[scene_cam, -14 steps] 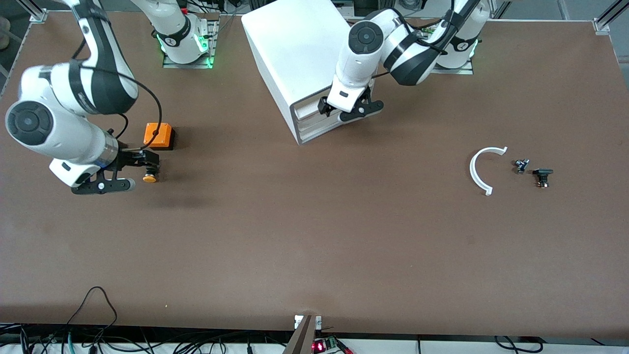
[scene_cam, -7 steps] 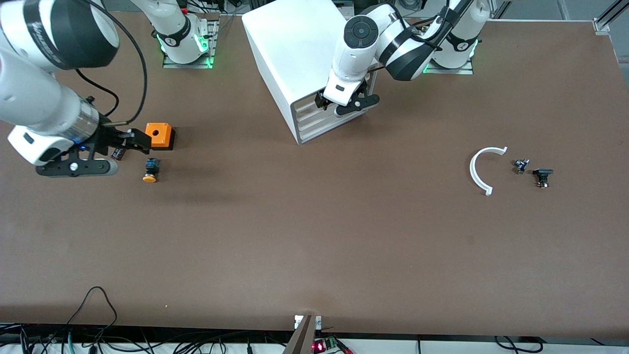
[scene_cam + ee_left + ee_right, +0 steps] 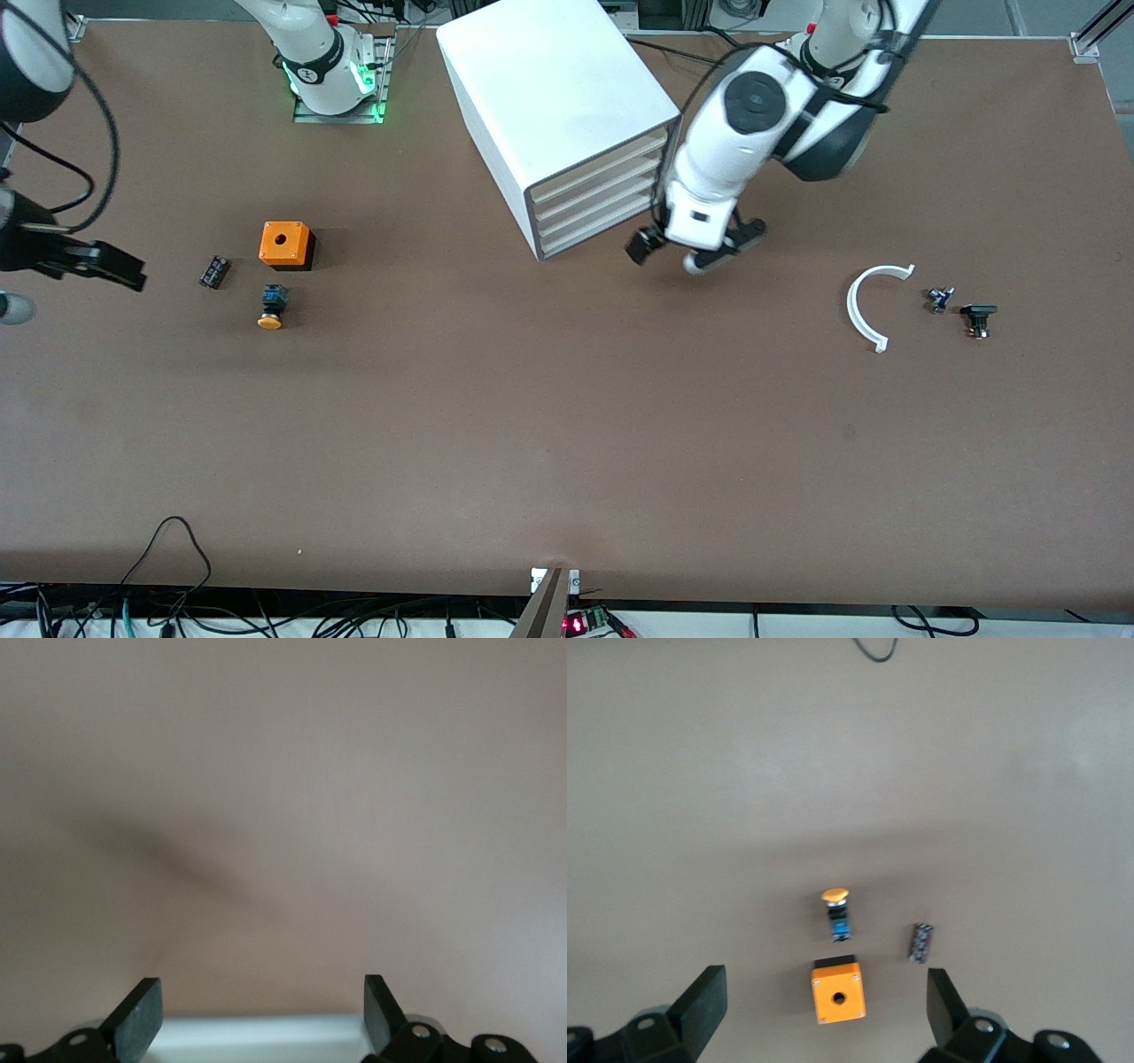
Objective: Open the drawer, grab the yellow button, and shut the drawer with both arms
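Observation:
The white cabinet [image 3: 549, 97] stands at the table's back middle. Its top drawer [image 3: 599, 166] sits flush with the three below it. My left gripper [image 3: 680, 251] is open and empty, over the table just in front of the drawer fronts; its wrist view [image 3: 259, 1010] shows bare table and a white strip. The button [image 3: 270, 307] lies on the table, orange cap toward the front camera, and also shows in the right wrist view [image 3: 837, 911]. My right gripper [image 3: 66, 288] is open and empty, high over the right arm's end of the table [image 3: 822, 1005].
An orange cube with a hole [image 3: 285, 244] [image 3: 837, 990] sits just farther from the front camera than the button, with a small black part [image 3: 213, 271] [image 3: 921, 942] beside it. A white curved piece [image 3: 868, 306] and two small black parts [image 3: 939, 299] [image 3: 977, 319] lie toward the left arm's end.
My right gripper rose and drew off toward the right arm's end. My left gripper came away from the top drawer's front.

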